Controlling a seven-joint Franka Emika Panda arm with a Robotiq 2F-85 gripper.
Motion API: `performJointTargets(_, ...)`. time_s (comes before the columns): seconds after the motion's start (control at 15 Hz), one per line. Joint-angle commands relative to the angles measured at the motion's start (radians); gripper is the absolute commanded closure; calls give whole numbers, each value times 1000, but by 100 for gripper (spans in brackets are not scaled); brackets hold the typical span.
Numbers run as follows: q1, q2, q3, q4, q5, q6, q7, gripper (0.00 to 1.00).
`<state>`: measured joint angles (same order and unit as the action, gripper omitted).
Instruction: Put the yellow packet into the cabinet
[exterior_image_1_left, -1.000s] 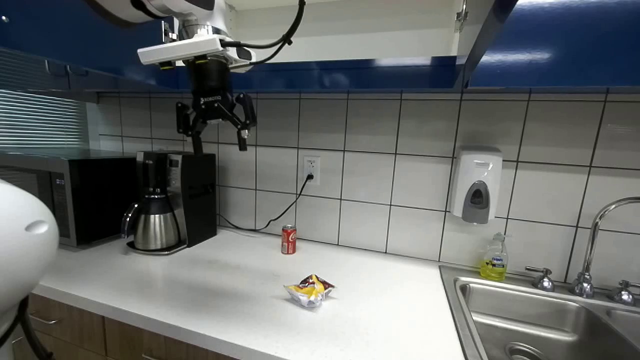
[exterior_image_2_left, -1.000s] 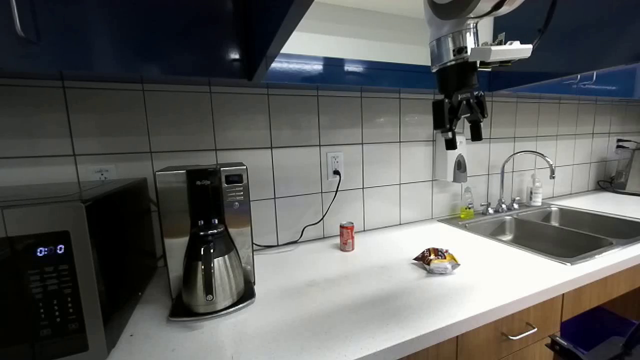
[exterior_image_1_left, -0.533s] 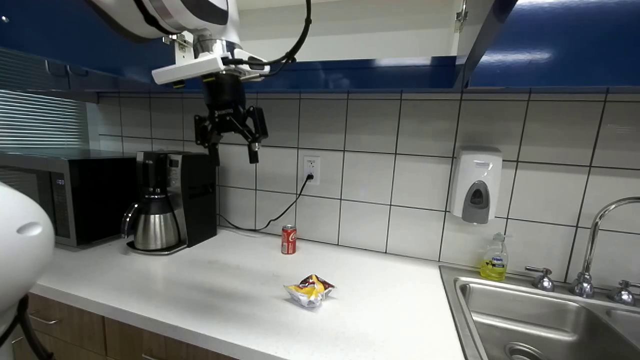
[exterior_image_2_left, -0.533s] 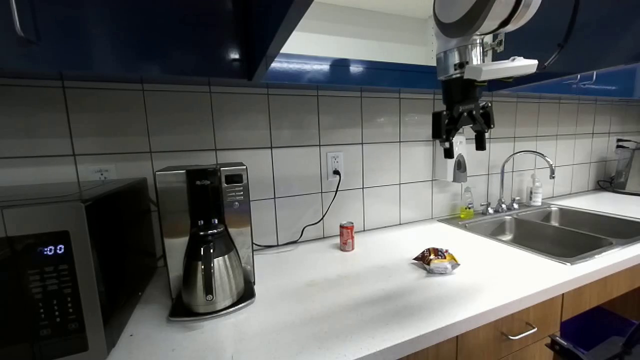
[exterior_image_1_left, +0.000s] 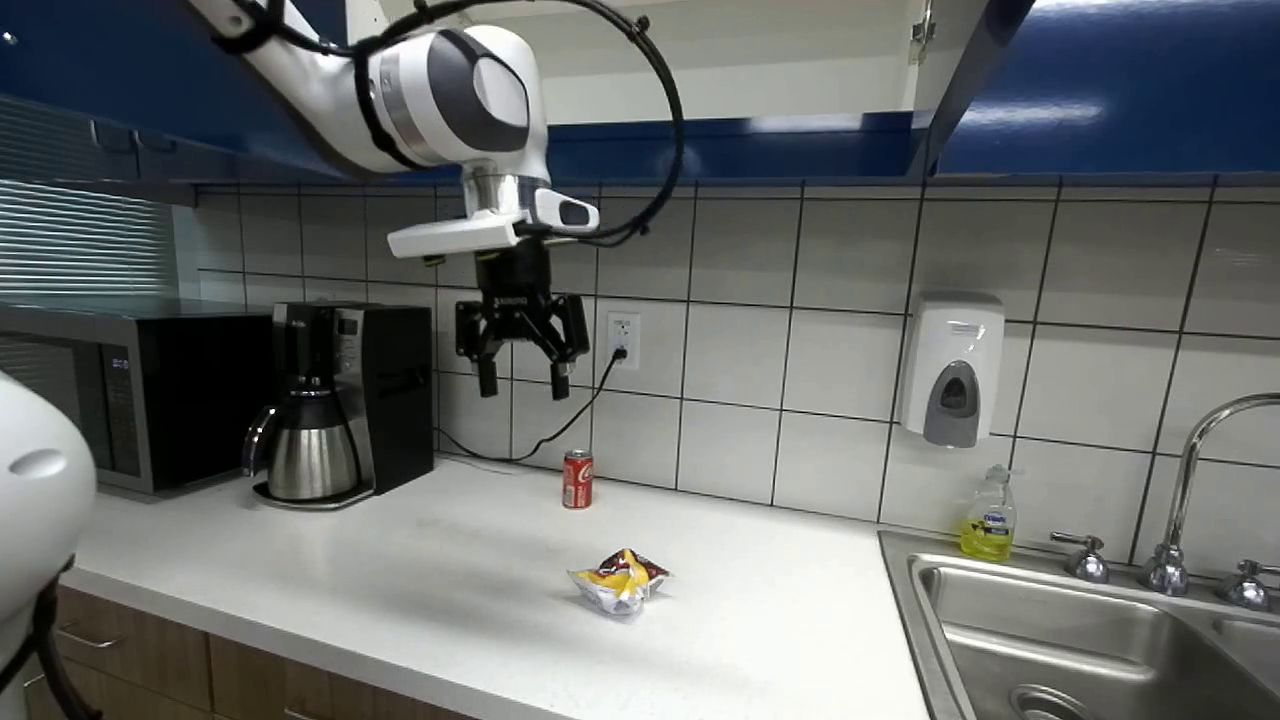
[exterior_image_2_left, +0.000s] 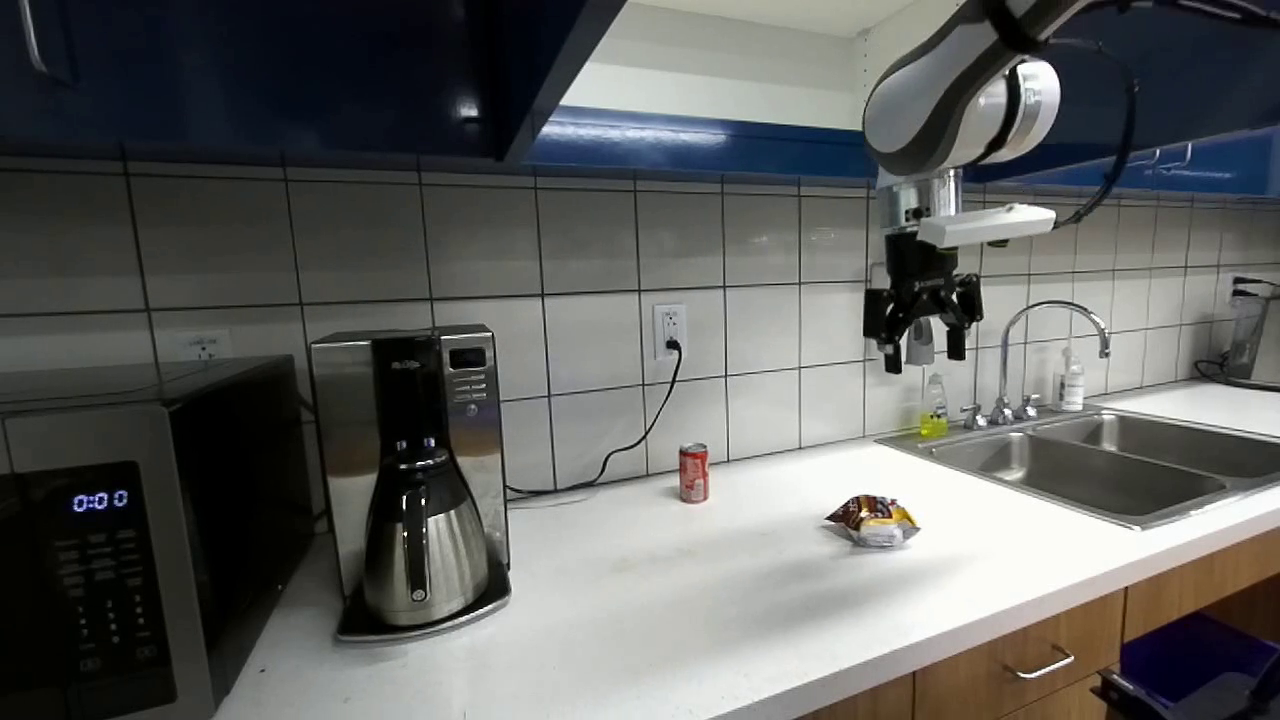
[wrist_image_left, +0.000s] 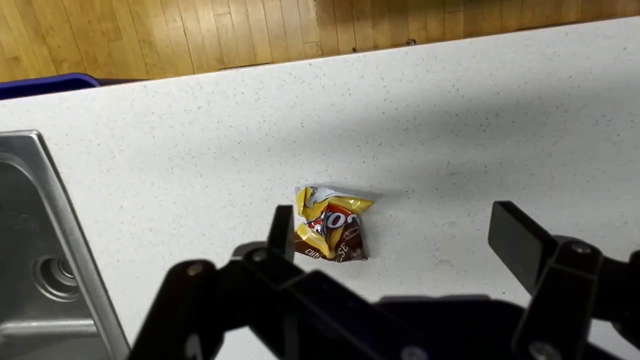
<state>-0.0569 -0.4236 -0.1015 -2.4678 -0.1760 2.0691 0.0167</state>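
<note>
The yellow packet, a crumpled yellow, brown and silver snack bag, lies on the white counter in both exterior views (exterior_image_1_left: 622, 582) (exterior_image_2_left: 874, 522). It also shows in the wrist view (wrist_image_left: 334, 226), left of the middle, its left edge beside the left finger. My gripper is open and empty in the air above the counter in both exterior views (exterior_image_1_left: 524, 386) (exterior_image_2_left: 924, 360). In the wrist view the fingers of the gripper (wrist_image_left: 392, 227) are wide apart. The blue and white cabinet stands open above the backsplash in both exterior views (exterior_image_1_left: 740, 148) (exterior_image_2_left: 690, 145). My arm hides part of it.
A red can (exterior_image_1_left: 577, 480) stands near the backsplash. A coffee maker (exterior_image_1_left: 402, 400) and a microwave (exterior_image_1_left: 205, 400) are at one end. A steel sink (exterior_image_1_left: 915, 640) with a soap bottle (exterior_image_1_left: 988, 525) is at the other. A soap dispenser (exterior_image_1_left: 955, 370) hangs on the wall.
My gripper has come down from near cabinet height and moved toward the packet, rightward in an exterior view. It stays open. The packet has not moved.
</note>
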Motion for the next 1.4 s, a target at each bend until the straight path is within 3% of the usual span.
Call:
performJointTargets(0.0, -27, 140, -7, 35, 6, 100, -8, 0)
performJointTargets(0.6, -43, 447, -19, 165, 16, 273, -8, 0)
performJointTargets(1.33, -52, 689, -32, 327, 59, 322, -1, 0)
